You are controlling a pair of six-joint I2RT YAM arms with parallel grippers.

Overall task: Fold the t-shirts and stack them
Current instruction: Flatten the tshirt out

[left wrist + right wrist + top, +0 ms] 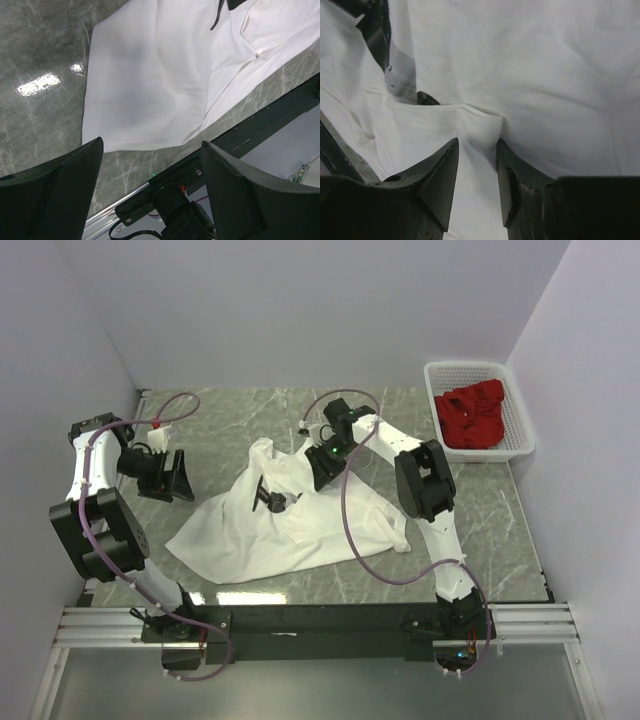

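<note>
The white t-shirt (300, 530) lies crumpled and partly spread on the marble table, in the middle. My right gripper (319, 487) is down on its upper middle part. In the right wrist view the jaws (477, 142) stand partly apart, astride a raised fold of the white cloth (545, 75). My left gripper (165, 475) hangs open to the left of the shirt, above bare table, with nothing between its fingers (152, 142). The shirt's lower left corner (150, 75) shows beyond them. The deep red t-shirt (472, 418) lies bunched in the basket.
A white slotted plastic basket (520, 430) stands at the back right corner by the wall. Grey walls close the table on the left, back and right. The black rail with both arm bases (320, 625) runs along the near edge.
</note>
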